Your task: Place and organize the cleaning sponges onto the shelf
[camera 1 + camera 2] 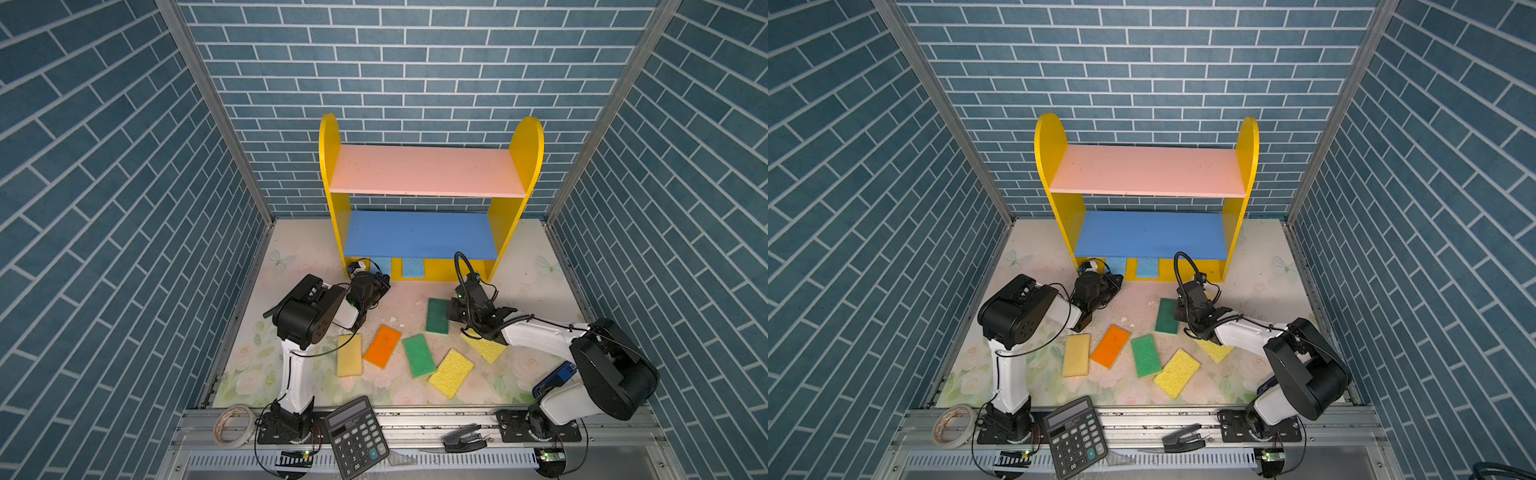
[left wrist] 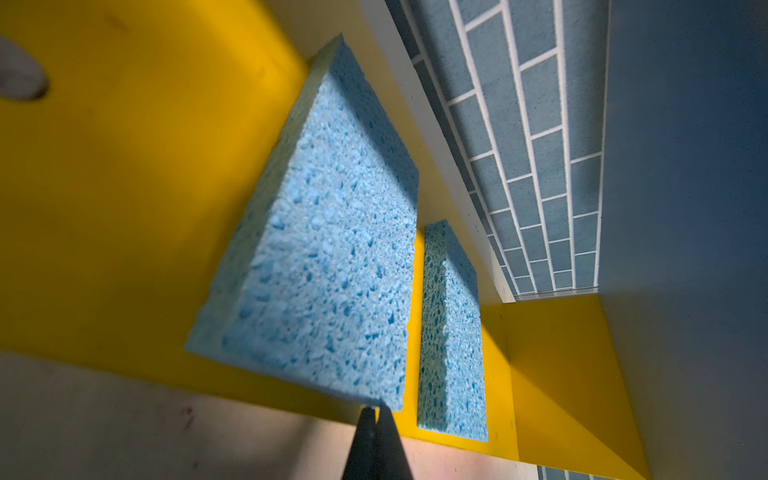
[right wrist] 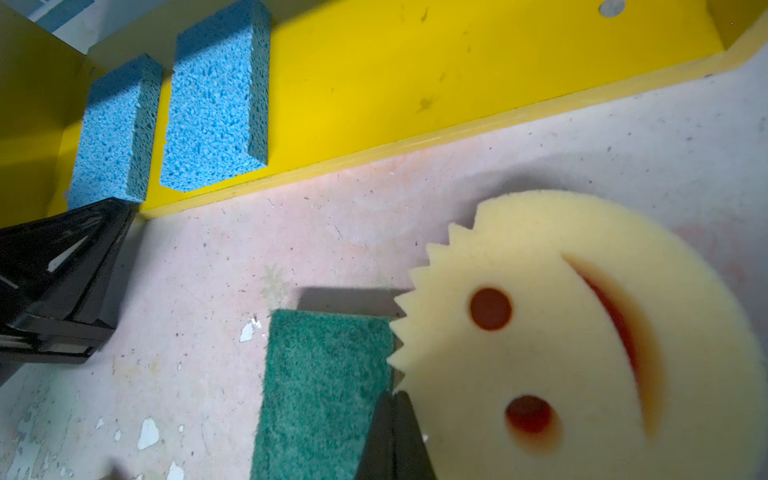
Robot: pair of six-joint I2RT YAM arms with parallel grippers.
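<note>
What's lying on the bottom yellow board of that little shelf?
Two light blue sponges, flat, side by side. From above, the blue board covers most of that level.

Robot lab cell — faux-brick walls [image 1: 415, 62], aluminium rails [image 1: 415, 419]

Black calculator [image 1: 356, 435], tape roll [image 1: 249, 430]

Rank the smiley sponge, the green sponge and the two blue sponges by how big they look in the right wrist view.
1. smiley sponge, largest, but nearest the camera, so unsure.
2. green sponge, partly cut off.
3. inner blue sponge.
4. outer blue sponge.
</note>
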